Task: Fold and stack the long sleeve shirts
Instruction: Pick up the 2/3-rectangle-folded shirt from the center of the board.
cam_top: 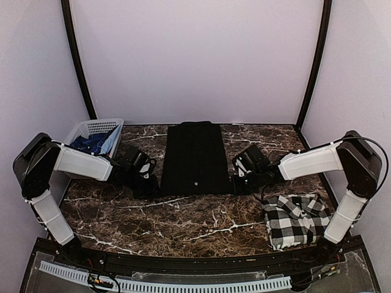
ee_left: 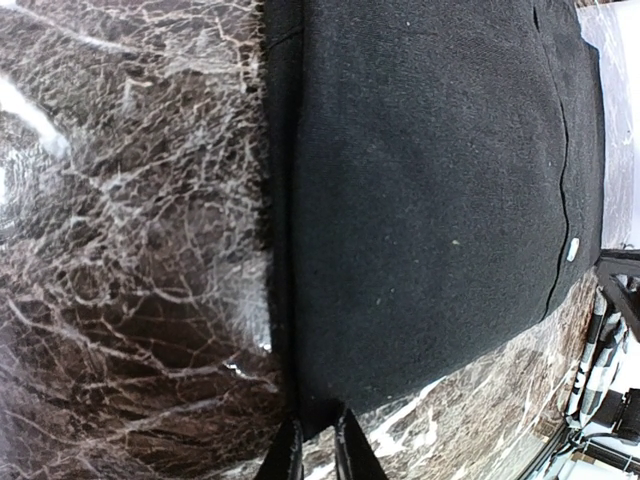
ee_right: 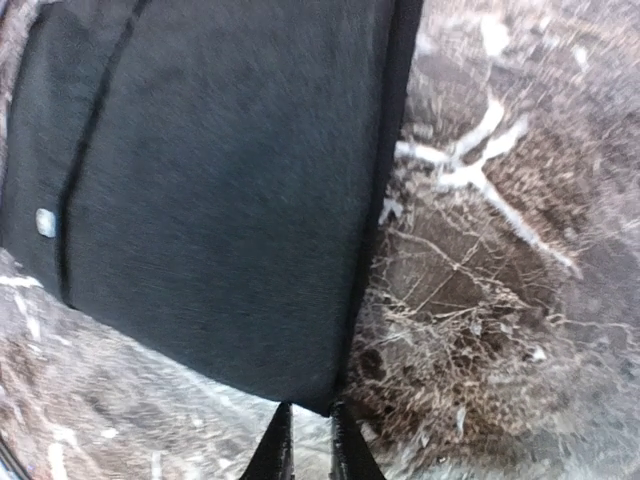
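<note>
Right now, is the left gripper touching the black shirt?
Touching. In the left wrist view, a corner of the black shirt runs in between the jaws of the left gripper, which stand nearly closed on the cloth.

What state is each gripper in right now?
Left gripper: closed on a near corner of the black shirt.
Right gripper: closed on the black shirt's other near corner.

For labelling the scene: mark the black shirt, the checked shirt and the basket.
black shirt (cam_top: 195,155): top view, middle of its cloth.
checked shirt (cam_top: 296,221): top view, middle of the heap.
basket (cam_top: 96,126): top view, far lattice wall.
</note>
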You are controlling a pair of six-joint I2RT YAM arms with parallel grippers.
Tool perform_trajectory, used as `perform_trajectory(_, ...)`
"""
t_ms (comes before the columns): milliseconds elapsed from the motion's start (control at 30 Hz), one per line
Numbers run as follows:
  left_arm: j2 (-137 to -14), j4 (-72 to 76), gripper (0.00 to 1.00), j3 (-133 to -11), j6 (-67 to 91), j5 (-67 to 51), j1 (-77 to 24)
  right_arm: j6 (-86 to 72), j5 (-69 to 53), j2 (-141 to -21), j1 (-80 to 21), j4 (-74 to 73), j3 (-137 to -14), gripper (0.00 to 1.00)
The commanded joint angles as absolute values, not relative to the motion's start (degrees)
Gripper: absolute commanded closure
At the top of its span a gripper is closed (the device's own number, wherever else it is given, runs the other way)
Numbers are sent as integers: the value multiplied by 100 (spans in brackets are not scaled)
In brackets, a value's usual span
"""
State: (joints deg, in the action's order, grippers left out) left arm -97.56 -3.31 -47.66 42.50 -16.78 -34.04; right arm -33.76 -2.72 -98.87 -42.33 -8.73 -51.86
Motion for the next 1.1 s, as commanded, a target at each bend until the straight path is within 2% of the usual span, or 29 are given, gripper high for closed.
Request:
perform_trajectory(0, -9848, -537, 89, -4801, 4245, -1618, -3454, -3441, -95, -9398, -4207, -753, -5246, 81)
perform_trajectory(100, -9839, -543, 90, -4803, 4257, -1622, -3454, -3468, -18, -9486, -4199, -784, -5296, 75)
perform_trajectory(467, -9777, -637, 91, -4830, 4223, -1590, -3454, -3533, 116, -10066, -4210, -1093, -5570, 76)
perform_trajectory(1067, -9710, -584, 92, -4758, 4251, -1565, -3456, -3789, 26, -10144, -4412, -1019, -5309, 78)
